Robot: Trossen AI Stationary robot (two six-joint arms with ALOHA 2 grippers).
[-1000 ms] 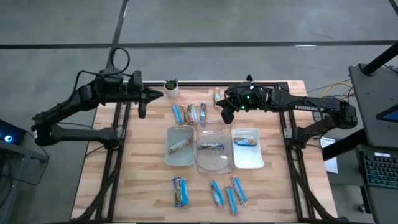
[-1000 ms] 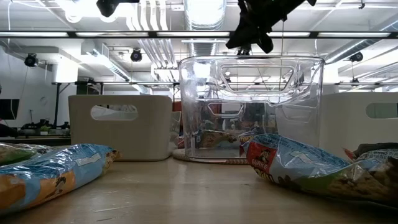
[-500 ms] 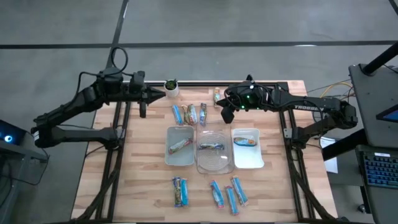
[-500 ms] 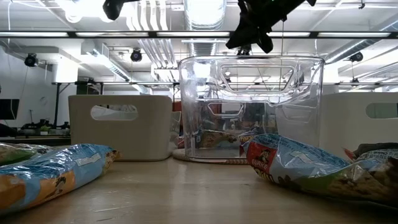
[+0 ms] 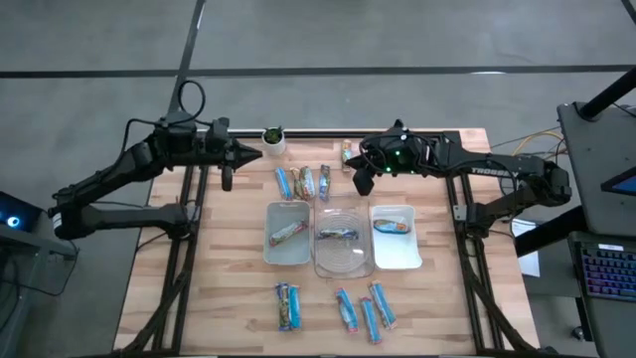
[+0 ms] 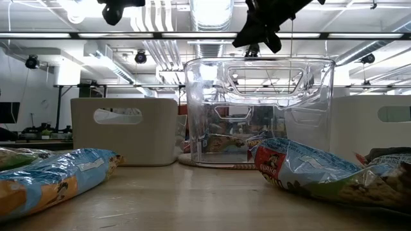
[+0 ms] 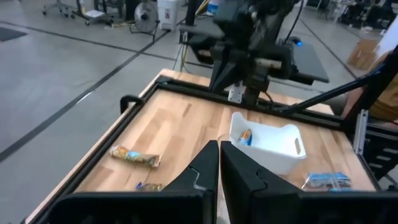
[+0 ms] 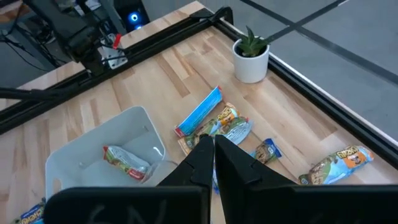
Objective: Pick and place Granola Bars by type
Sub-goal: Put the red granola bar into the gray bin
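Overhead, the right gripper (image 5: 362, 183) hangs with its fingers pressed together on nothing, above the table's far half. The cluster of loose granola bars (image 5: 303, 182) lies at its nine o'clock, near, with one more bar (image 5: 347, 152) at about eleven o'clock, just beside it. The cluster's bars lie side by side, long axes running roughly twelve to six. The left gripper (image 5: 248, 151) is likewise shut and empty, at the far-left edge beside the plant pot (image 5: 273, 138); the cluster sits at its four o'clock, a little farther off. So the right arm looks the nearer for these. Three trays (image 5: 287, 247) in mid-table each hold one bar, and more bars (image 5: 360, 308) lie along the near edge.
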